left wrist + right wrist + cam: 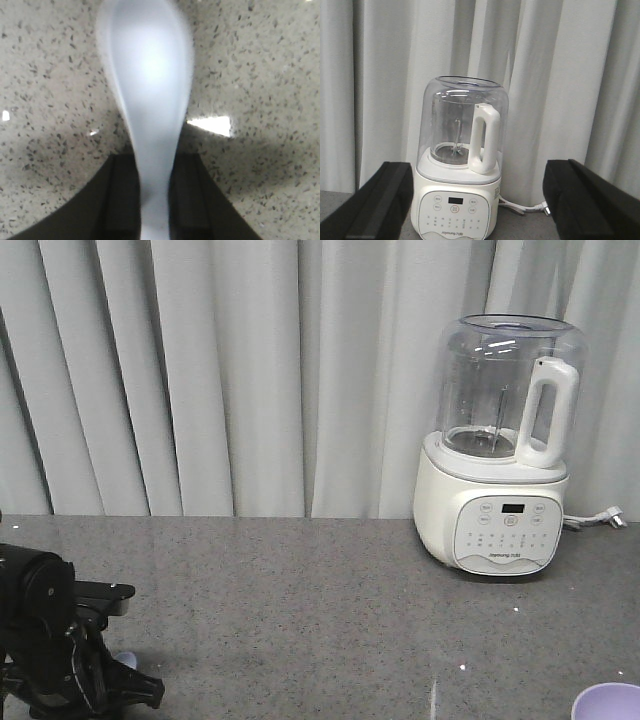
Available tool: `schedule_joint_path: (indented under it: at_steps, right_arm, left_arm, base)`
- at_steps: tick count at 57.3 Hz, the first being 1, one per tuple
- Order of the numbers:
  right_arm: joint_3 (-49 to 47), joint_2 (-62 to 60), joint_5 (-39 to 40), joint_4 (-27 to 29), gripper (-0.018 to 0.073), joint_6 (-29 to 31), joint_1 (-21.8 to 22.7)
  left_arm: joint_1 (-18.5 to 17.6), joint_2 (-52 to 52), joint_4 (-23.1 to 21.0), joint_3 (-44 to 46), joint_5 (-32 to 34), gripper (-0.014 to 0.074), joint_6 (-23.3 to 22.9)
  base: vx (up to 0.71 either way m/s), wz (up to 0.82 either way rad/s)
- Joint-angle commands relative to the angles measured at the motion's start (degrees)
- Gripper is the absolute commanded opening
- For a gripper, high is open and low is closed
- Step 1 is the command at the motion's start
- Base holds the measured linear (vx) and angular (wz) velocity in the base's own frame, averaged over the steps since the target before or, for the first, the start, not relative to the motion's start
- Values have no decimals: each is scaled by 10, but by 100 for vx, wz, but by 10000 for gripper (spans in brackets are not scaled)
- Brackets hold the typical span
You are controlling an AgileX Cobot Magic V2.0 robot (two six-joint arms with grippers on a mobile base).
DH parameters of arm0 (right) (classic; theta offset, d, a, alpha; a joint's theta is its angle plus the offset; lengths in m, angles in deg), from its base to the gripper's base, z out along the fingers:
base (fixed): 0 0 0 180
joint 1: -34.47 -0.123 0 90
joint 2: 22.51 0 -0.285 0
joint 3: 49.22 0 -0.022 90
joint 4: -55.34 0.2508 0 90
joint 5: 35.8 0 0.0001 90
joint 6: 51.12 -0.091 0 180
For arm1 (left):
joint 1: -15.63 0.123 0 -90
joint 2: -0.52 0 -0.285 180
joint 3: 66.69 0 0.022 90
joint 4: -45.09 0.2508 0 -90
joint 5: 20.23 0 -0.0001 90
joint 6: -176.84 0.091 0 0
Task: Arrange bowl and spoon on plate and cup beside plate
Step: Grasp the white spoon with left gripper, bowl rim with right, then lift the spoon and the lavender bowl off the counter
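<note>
The pale blue-white spoon (pixel 147 75) fills the left wrist view, scoop pointing away over the speckled counter. Its handle runs back between the two dark fingers of my left gripper (pixel 155 167), which is shut on it. From the front, that gripper (pixel 125 685) sits low at the bottom left, with a bit of the spoon (pixel 126 660) showing beside it. The rim of the lavender bowl (pixel 607 703) peeks in at the bottom right corner. My right gripper (pixel 479 172) is open wide, holds nothing and faces the curtain. The plate and the cup are out of view.
A white blender (pixel 500 455) with a clear jug stands at the back right of the grey counter (pixel 300 600); its cord (pixel 595 520) trails to the right. Pale curtains (pixel 250 370) hang behind the counter.
</note>
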Motion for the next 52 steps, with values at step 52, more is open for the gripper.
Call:
schedule_joint_path:
  at_steps: [52]
  right_arm:
    - [-126, 212, -468, -150, 537, -191, 3]
  left_arm:
    - [-6, -408, -34, 12, 57, -6, 57]
  base:
    - [0, 0]
